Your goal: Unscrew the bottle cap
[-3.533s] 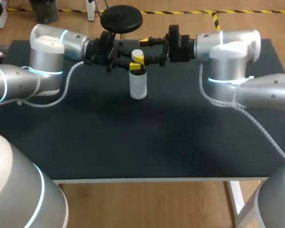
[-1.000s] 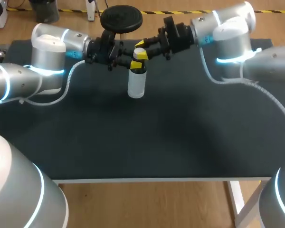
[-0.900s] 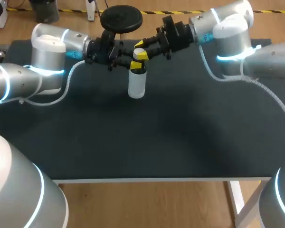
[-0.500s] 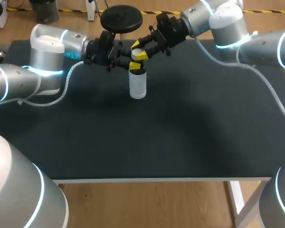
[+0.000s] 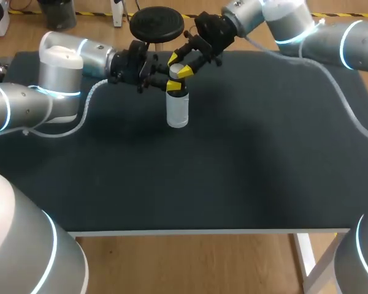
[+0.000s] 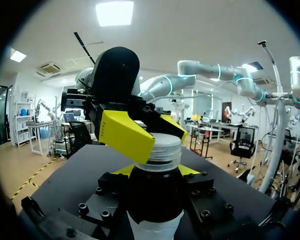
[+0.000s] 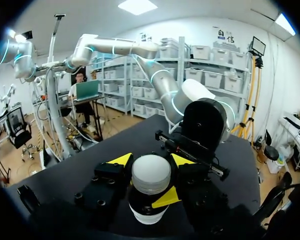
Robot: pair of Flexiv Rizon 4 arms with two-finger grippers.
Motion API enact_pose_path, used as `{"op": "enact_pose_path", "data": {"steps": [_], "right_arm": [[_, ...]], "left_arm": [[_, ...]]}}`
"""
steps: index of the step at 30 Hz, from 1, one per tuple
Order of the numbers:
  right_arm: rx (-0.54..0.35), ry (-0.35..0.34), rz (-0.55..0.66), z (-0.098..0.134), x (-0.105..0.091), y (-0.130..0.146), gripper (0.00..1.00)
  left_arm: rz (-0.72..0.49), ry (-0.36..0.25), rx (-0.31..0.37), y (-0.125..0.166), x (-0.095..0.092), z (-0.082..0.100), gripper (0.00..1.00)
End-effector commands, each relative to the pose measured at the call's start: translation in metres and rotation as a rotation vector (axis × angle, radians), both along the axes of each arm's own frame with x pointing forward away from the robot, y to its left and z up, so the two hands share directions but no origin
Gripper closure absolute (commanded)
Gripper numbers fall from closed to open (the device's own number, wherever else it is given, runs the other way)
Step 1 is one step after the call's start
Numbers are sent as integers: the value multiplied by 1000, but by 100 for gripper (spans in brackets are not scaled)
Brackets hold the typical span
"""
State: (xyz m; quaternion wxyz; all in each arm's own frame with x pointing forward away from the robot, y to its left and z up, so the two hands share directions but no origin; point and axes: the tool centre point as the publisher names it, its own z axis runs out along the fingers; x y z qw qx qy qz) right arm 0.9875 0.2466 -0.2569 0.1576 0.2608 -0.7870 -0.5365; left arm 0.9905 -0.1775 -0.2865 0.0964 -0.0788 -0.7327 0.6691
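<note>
Start at your left gripper (image 5: 175,87). It comes in level from the side, and its two yellow-tipped fingers are clamped on the dark bottle with a white label. The grip sits high, on the dark band just under the neck, one finger on each side. The left wrist view shows this best: the dark neck fills the gap between that gripper's (image 6: 155,172) fingers. The bottle stands upright on the black matte table top (image 5: 233,153), with its dark, round, white-labelled body hanging below the left gripper's fingers.

Directly above those fingers is the pale ribbed screw cap (image 6: 164,150). It is a short, wide cylinder with fine vertical ridges round its skirt and a flat, smooth top (image 7: 151,174). It looks fully seated on the neck, with no gap that I can make out.

Your right gripper (image 5: 179,66) reaches down at a slant from the far right side. Its fingers are closed on the cap, with a yellow tip pressed to each side of the ridged skirt (image 7: 151,161).

I judge you are in the turning step: one gripper braces the bottle and the other grips the cap, which is not yet off. The next move calls for a wrist rotation about the bottle's upright axis. The left grip must stay firm, because the bottle could spin or tip under torque. The ridges should give the right fingers good purchase. Lift only when the thread has let go.
</note>
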Motion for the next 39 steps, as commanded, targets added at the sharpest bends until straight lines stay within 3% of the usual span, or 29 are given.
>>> {"op": "enact_pose_path", "data": {"steps": [1,24,39], "right_arm": [[-123,128,502,-4,6,1,100],[-240,141,912,2,-2,-3,100],[-256,136,1015,9,-10,-3,100]], "left_arm": [[-1,1,-1,-1,0,2,100],[-1,1,-1,-1,0,2,100],[-1,1,-1,-1,0,2,100]]}}
